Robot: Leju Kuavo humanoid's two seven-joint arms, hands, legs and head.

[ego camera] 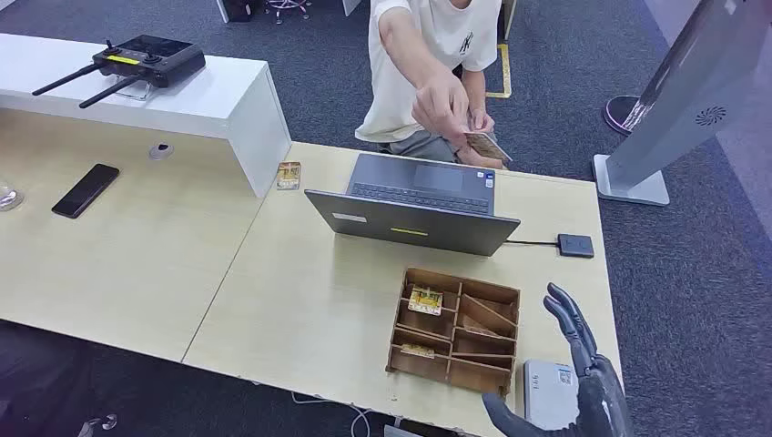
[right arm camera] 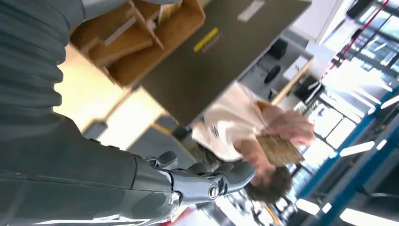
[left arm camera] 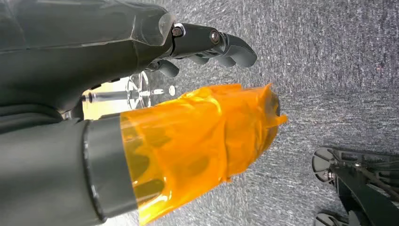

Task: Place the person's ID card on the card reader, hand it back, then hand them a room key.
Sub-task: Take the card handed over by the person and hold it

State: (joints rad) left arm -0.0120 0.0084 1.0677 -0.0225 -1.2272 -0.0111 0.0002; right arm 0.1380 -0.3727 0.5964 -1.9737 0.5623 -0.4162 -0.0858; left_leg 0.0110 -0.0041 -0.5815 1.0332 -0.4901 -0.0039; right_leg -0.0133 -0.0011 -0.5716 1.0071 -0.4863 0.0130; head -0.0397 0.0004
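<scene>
Barely begun: the person's hand [ego camera: 443, 102] holds the ID card [ego camera: 487, 146] beyond the table's far edge, while the right hand [ego camera: 575, 364] waits with empty, spread fingers [ego camera: 566, 314], card reader [ego camera: 575, 245] unused.

Left hand [left arm camera: 141, 94] empty, orange-wrapped thumb [left arm camera: 202, 141], fingers [left arm camera: 221, 47] apart, above grey carpet [left arm camera: 329, 70].

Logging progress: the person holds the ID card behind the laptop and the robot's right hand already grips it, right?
Not quite. The person does hold the card behind the laptop, but the right hand is open and empty near the desk's edge, as the head view shows.
</scene>
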